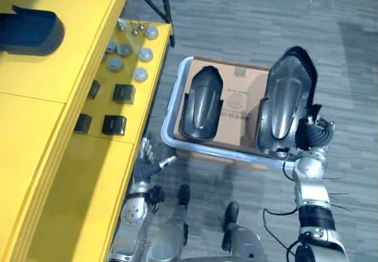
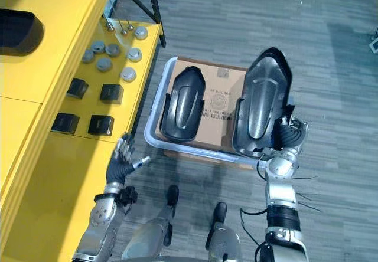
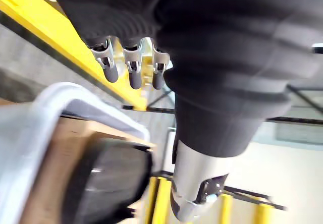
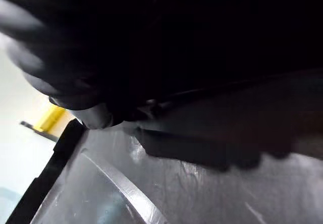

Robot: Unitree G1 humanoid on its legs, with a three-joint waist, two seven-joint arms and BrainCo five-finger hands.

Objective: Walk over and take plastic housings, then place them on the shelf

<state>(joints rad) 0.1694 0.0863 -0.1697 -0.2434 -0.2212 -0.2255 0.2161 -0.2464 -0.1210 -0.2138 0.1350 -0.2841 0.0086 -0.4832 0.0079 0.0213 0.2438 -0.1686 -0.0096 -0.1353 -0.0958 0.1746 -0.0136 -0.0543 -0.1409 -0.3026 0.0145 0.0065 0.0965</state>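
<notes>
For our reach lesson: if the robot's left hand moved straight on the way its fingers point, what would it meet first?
Probably the yellow shelf edge: the left hand points its fingers at it, beside the grey tray. Depth is unclear.

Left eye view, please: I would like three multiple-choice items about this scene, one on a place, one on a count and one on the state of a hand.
1. Where does the left housing in front of the robot lie?
A. On the bare floor
B. On the cardboard box inside the grey-rimmed cart
C. On a chair

2. How many small black boxes are on the lower yellow shelf?
A. Two
B. Four
C. Six

3. How is the left hand?
A. Open, holding nothing
B. Closed round a housing
C. Closed round a black box

Answers:
1 B: cardboard shows around it, within the cart's rim.
2 B: two pairs lie there, one behind the other.
3 A: its fingers are straight, beside the shelf's edge, with nothing between them.
</notes>
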